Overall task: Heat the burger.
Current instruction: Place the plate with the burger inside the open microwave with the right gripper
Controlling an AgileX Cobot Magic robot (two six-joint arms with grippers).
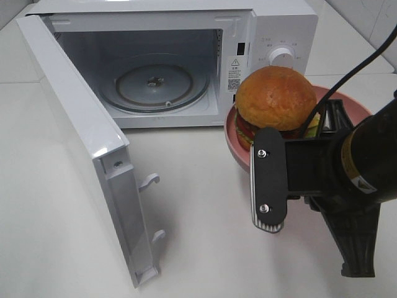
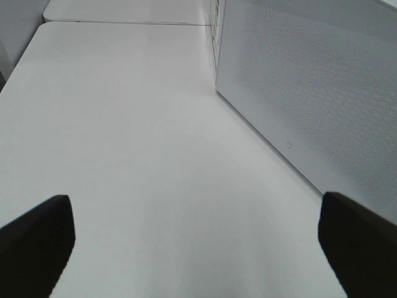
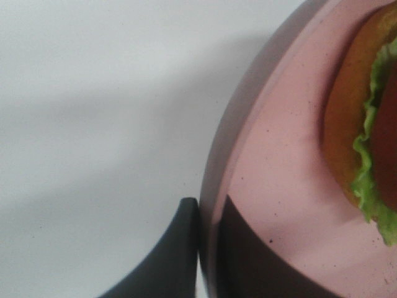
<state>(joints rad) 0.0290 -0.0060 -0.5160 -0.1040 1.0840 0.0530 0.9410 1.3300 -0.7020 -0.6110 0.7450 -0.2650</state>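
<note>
Open microwave (image 1: 279, 31) on white table (image 1: 205, 248)

The right arm (image 1: 366, 161) hides the lower side of the burger (image 1: 276, 96) and part of the pink plate (image 1: 236, 146).

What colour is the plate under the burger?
Pink. The plate shows best in the right wrist view.

Burger (image 1: 276, 99) — tall, round, standing upright. Top bun domed, glossy, golden-brown running to orange, faintly mottled. Below it dark patty and reddish layers, a touch of yellow at the right edge. Ruffled green lettuce (image 3: 365, 180) hangs out past the orange lower bun. Whole, layers stacked straight. Sits on the pink plate (image 1: 238, 152), lower bun flat on the plate's floor. Position: right of centre, just in front of the open microwave (image 1: 279, 25) at its right, control-panel end — outside the cavity.
</note>
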